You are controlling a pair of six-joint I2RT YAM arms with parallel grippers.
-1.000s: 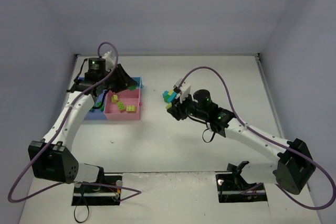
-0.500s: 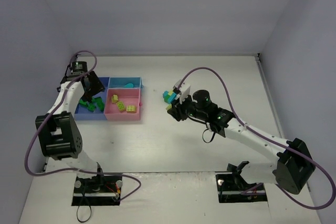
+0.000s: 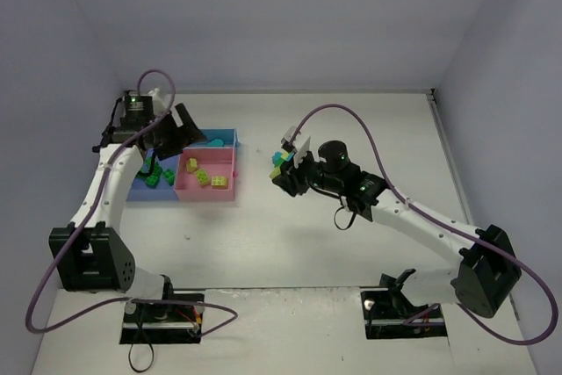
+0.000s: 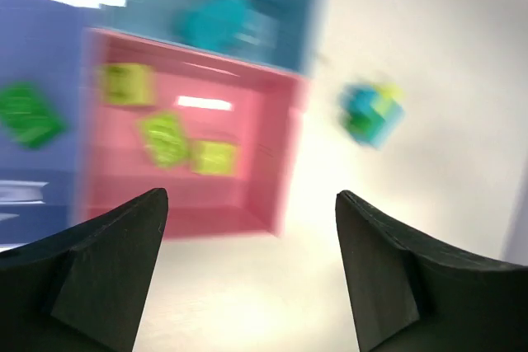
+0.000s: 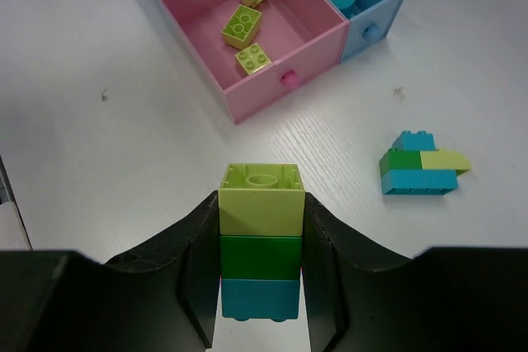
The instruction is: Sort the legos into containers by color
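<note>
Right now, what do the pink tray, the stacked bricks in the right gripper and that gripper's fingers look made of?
The pink tray looks like rigid moulded plastic, smooth with a slight sheen; its walls are thin and even, with a moulded knob. The brick stack looks like hard, smooth plastic, with crisp edges and a moulded socket on top. The fingers gripping it are matte black with no shine, probably plastic, though that is uncertain.
</note>
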